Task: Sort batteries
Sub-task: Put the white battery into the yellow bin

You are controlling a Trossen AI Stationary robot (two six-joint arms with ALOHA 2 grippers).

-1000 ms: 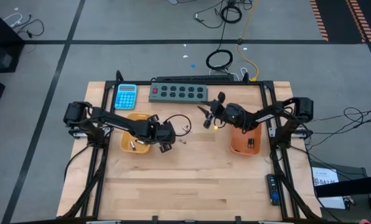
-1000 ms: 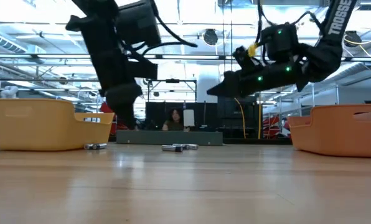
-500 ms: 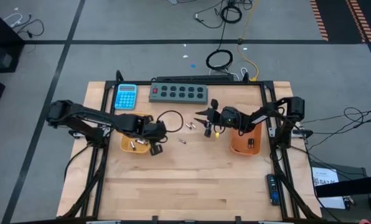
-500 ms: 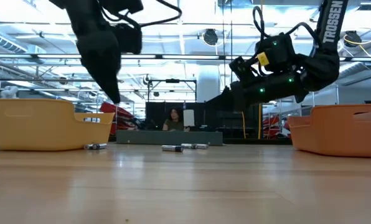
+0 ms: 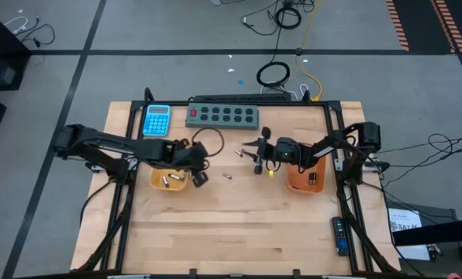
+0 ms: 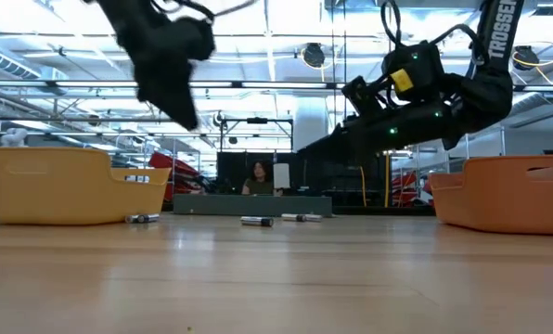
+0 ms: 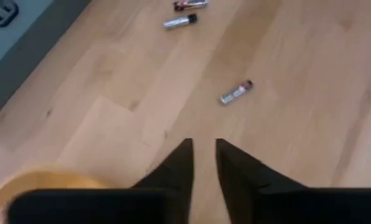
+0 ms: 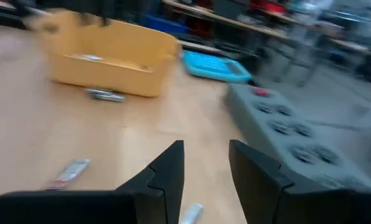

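Observation:
Several small batteries lie flat on the wooden table: one (image 5: pixel 228 175) between the arms, others (image 5: pixel 237 155) a little farther back. More batteries (image 5: pixel 167 180) lie inside the yellow tray (image 5: pixel 155 184). My left gripper (image 5: pixel 201 177) hangs in the air by that tray's right edge, narrowly open and holding nothing (image 7: pixel 203 146); a battery (image 7: pixel 235 92) lies ahead of it. My right gripper (image 5: pixel 252 155) hovers open left of the orange tray (image 5: pixel 296 184), above the table (image 8: pixel 205 149), with a battery (image 8: pixel 190 213) just below its fingers.
A blue calculator (image 5: pixel 156 119) and a grey power strip (image 5: pixel 222 115) lie along the far edge. One battery (image 6: pixel 142 218) lies on the table against the yellow tray's outer wall. A dark cable loops behind my left gripper (image 5: pixel 209 143). The near half of the table is bare wood.
My left gripper has risen well above the table. My right gripper has moved a little toward the table's left and dipped lower, staying open.

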